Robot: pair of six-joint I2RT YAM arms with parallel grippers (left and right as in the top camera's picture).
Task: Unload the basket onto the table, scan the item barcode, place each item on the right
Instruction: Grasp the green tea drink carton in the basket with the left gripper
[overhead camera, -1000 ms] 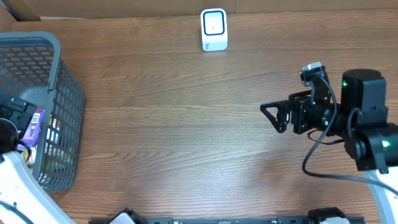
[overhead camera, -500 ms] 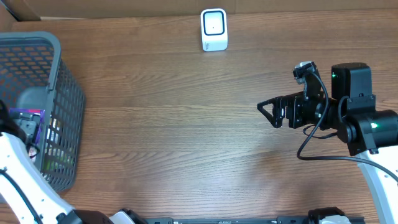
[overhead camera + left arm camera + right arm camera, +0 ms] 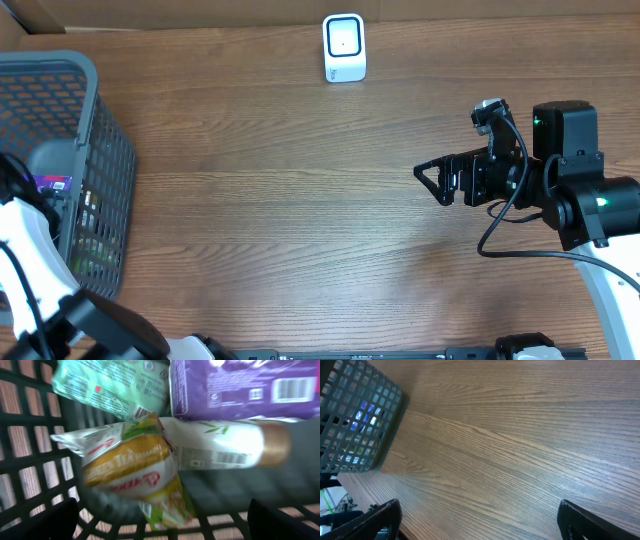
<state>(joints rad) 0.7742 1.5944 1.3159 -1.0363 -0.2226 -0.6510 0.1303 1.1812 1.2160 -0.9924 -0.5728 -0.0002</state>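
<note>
Several packaged items lie in the grey mesh basket at the table's left. The left wrist view looks down on them: a yellow-and-white snack bag, a mint-green packet, a purple pack with a barcode showing, and a white bottle with a gold cap. My left gripper hangs open over the snack bag, inside the basket, holding nothing. The white scanner stands at the table's far edge. My right gripper is open and empty above bare wood, fingers pointing left.
The basket's walls close in around the left gripper. The right wrist view shows the basket far off across the wooden tabletop. My left arm reaches over the basket's near-left side.
The left arm has pushed on over the basket, covering more of the purple pack. The right gripper slid slightly left early on, then stayed still.
</note>
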